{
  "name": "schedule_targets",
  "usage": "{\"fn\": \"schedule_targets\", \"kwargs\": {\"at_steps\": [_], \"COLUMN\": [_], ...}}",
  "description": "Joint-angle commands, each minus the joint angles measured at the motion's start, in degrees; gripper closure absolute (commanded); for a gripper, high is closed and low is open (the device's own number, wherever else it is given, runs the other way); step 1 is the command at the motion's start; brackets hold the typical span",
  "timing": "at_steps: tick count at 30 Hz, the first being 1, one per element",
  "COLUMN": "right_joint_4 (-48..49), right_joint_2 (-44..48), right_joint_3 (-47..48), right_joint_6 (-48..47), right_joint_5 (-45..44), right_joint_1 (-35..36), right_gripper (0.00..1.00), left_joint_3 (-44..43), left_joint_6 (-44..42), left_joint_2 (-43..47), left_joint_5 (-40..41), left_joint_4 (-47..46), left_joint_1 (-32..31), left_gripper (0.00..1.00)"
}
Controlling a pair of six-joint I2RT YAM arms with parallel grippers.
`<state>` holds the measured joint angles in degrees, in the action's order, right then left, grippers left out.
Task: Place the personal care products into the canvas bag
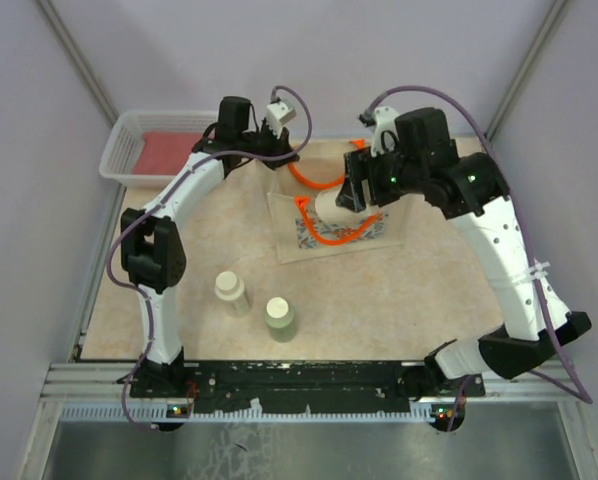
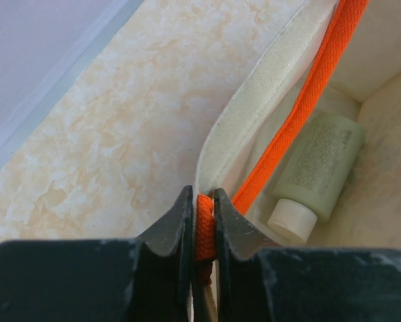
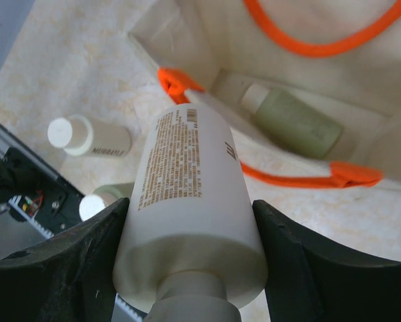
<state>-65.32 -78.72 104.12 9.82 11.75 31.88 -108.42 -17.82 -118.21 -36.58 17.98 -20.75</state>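
Bright even overhead light, soft faint shadows on the desk (image 1: 379, 290), top view sharp, near fingers (image 2: 167, 235) slightly blurred in wrist views, mild edge stretch

The counter (image 1: 429, 290) in front of me has a cream, marbled surface with pale orange veining. A white mesh basket (image 1: 114, 158) sits at its far left corner, close to the wall. A flat red item (image 1: 169, 152) lies in the basket and covers most of its floor. A black strip (image 1: 309, 378) runs along the near edge of the counter, with a ribbed metal rail (image 1: 309, 410) just nearer to me. Pale lilac walls (image 1: 29, 250) enclose the left, right and far sides. Grey metal struts (image 1: 74, 55) run along the far corners.
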Motion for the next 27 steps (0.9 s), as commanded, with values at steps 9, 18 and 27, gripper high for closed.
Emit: {"fn": "schedule_targets", "kwargs": {"at_steps": [9, 18, 27], "right_joint_4": [11.0, 4.3, -4.6], "right_joint_2": [-12.1, -22.3, -26.6], "right_joint_3": [19.5, 20.3, 21.7], "right_joint_6": [-8.3, -10.1, -11.3], "right_joint_5": [3.0, -2.2, -15.6], "right_joint_1": [-8.5, -8.5, -8.3], "right_gripper": [1.0, 1.0, 1.0], "left_joint_3": [2.7, 2.8, 2.0], "left_joint_6": [0.2, 1.1, 1.5], "left_joint_2": [4.4, 5.1, 4.7], "left_joint_5": [-2.2, -2.9, -2.2], "left_joint_4": [-2.3, -2.6, -1.8], "left_joint_1": [0.5, 0.5, 0.5], "left_gripper": [1.0, 1.0, 1.0]}}
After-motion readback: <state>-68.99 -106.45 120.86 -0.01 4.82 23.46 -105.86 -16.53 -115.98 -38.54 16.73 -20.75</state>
